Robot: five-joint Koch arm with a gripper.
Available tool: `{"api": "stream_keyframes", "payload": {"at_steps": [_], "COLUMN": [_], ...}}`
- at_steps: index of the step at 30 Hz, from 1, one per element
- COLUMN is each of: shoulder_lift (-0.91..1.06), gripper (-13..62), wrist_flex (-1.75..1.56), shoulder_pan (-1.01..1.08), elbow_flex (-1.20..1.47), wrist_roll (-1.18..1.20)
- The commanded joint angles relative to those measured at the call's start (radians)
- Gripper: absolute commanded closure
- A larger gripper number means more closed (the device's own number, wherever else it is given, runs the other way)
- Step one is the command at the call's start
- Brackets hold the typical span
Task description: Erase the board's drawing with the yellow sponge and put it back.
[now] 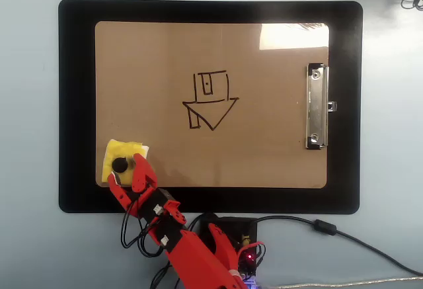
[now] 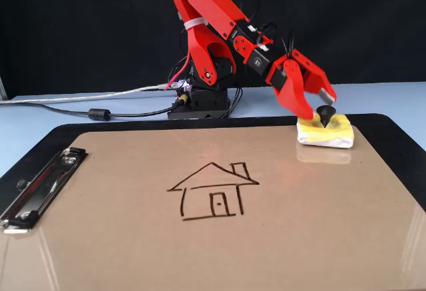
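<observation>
1. Overhead view: the board lies flat on a black mat, its metal clip at the right short edge. The drawing sits near the board's middle, fully intact. The yellow sponge rests on the board's lower-left corner, black knob up. The red gripper reaches in from the bottom edge, its two jaws spread, one on either side of the knob, over the sponge's near edge. Whether they touch the sponge I cannot tell from up here.

2. Fixed view: seen from the far side, the drawing reads as a little house. The sponge is at the board's far right corner, flat on the surface. The gripper hangs just above it, jaws apart and not closed on anything, with the knob between the tips. Nothing on the table serves as a container.
</observation>
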Motion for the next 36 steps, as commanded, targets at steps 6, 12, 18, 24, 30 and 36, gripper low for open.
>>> {"api": "stream_keyframes", "payload": {"at_steps": [6,12,18,24,30,36], "shoulder_lift": [-0.069,-0.117,-0.153,-0.156,-0.160,-0.055], "gripper": [16.4,16.8,21.2,48.3,57.4,57.4], "wrist_flex": [-0.098,-0.100,-0.138,-0.183,-0.179,-0.094], "shoulder_pan": [-0.017,-0.017,-0.018,-0.015,-0.012,0.051], "elbow_flex": [-0.032,-0.064,-0.084,-0.080,-0.086,-0.100], "wrist_roll": [0.029,0.029,0.029,0.031,0.032,0.023]}}
